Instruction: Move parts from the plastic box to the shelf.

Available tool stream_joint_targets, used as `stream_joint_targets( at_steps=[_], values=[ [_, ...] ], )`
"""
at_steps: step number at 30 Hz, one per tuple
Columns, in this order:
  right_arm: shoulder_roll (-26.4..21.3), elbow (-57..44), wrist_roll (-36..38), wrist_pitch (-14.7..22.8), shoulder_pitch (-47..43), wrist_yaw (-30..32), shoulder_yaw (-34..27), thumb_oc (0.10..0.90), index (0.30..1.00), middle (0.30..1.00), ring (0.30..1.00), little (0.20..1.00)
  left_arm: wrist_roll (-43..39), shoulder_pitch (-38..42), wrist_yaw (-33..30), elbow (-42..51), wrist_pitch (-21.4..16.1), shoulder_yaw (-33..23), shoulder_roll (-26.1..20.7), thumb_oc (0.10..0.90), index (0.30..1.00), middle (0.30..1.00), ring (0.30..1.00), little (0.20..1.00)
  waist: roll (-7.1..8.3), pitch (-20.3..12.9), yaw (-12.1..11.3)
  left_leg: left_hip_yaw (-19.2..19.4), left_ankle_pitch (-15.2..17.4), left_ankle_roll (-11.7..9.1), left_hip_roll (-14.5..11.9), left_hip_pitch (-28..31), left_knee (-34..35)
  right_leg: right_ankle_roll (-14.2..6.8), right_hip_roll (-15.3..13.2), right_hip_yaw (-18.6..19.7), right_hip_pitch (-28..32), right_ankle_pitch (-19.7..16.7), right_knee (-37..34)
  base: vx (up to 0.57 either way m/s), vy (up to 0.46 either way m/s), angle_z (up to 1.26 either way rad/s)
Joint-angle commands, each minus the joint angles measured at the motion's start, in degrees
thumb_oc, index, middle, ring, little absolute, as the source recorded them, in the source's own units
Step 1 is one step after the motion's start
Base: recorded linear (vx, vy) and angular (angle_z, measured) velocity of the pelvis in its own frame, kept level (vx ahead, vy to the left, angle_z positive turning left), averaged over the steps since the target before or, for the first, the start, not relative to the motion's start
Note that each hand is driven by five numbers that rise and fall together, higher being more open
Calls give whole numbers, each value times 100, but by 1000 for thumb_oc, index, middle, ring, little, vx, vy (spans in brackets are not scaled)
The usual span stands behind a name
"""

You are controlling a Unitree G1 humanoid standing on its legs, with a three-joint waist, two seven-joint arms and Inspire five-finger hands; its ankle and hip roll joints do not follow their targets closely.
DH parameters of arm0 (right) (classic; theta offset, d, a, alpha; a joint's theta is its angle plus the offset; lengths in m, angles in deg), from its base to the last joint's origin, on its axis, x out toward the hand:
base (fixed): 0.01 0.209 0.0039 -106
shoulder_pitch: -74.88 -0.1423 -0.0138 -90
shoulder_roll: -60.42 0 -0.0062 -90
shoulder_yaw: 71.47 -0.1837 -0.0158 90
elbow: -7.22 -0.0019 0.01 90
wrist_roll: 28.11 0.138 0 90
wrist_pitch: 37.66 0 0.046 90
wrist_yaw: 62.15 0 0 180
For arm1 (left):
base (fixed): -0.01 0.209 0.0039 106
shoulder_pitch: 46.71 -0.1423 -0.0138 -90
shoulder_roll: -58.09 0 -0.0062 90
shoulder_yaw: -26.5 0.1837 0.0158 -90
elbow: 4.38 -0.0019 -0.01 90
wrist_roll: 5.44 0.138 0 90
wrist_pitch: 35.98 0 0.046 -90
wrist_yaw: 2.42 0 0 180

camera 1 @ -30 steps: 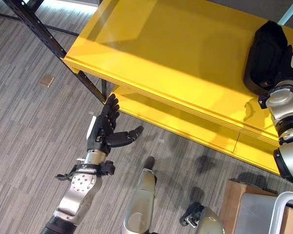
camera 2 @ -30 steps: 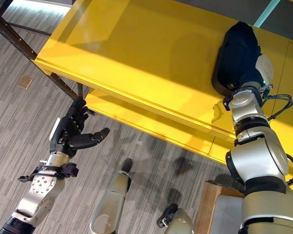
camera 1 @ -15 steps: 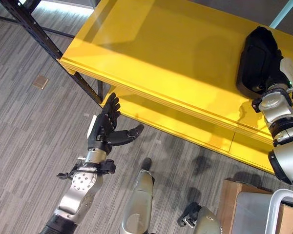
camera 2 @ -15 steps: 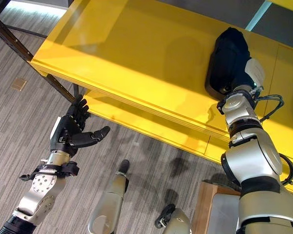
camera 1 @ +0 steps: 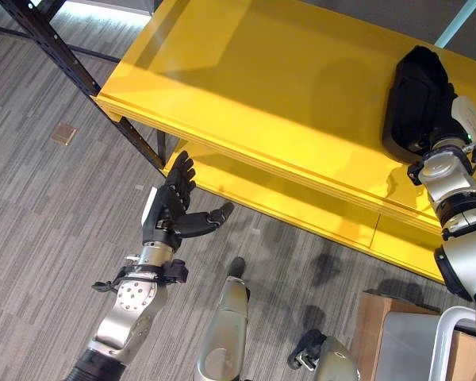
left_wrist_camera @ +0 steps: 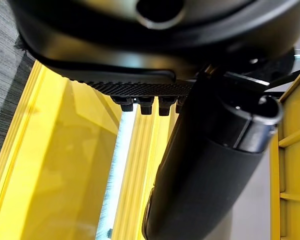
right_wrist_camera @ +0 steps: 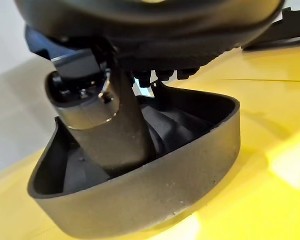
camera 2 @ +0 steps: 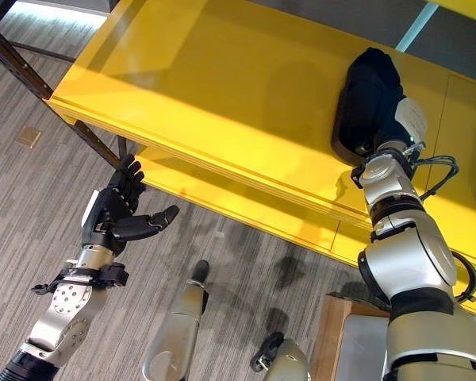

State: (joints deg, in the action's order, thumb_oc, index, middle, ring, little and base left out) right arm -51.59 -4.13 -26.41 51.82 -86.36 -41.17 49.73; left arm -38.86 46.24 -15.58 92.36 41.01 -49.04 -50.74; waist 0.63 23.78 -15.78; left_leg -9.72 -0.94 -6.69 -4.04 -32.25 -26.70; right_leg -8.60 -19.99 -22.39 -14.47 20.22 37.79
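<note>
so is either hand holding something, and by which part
The right hand has the black part on the yellow shelf, thumb inside its rim. Left hand is open, holding nothing.

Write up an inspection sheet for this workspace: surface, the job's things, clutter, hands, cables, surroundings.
Surface: yellow shelf, upper board bare apart from one part and another dark object at the far right; a lower yellow board beneath it.
Job's things: black moulded part lying on the upper board near its right end; grey plastic box on the floor at lower right, contents hidden.
Clutter: nothing seen.
Hands: right hand at the part, thumb inside its hollow, grip unclear; left hand open, holding nothing, below the shelf's front edge.
Cables: black cables looping along the outside of the right arm.
Surroundings: grey striped carpet; black shelf upright; floor plate.
</note>
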Motion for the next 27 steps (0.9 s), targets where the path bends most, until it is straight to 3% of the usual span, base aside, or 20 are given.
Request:
stream_joint_targets(
  at_steps=[1,18,27],
  values=[
    [-604,-242,-164,140,-540,233,293,900,1000,1000,1000,1000,22,183,23,384,-559,-427,-54,900,1000,1000,1000,1000,101,-57,87,189,813,395,-153,-22,-545,382,444,312,10,-382,-191,0,0,0],
    [-1462,-692,114,289,-1586,326,939,900,1000,1000,1000,1000,-15,57,37,347,-617,-683,-187,900,1000,1000,1000,1000,260,-166,215,214,862,367,-208,-68,-642,396,482,385,-50,-375,-154,0,0,0],
    [-1647,-1209,423,437,-1544,368,838,900,1000,1000,1000,1000,-3,30,39,318,-610,-755,-203,900,1000,1000,1000,1000,298,-218,317,258,879,363,-241,-54,-642,403,503,449,-69,-391,-167,0,6,-3]
  ],
)
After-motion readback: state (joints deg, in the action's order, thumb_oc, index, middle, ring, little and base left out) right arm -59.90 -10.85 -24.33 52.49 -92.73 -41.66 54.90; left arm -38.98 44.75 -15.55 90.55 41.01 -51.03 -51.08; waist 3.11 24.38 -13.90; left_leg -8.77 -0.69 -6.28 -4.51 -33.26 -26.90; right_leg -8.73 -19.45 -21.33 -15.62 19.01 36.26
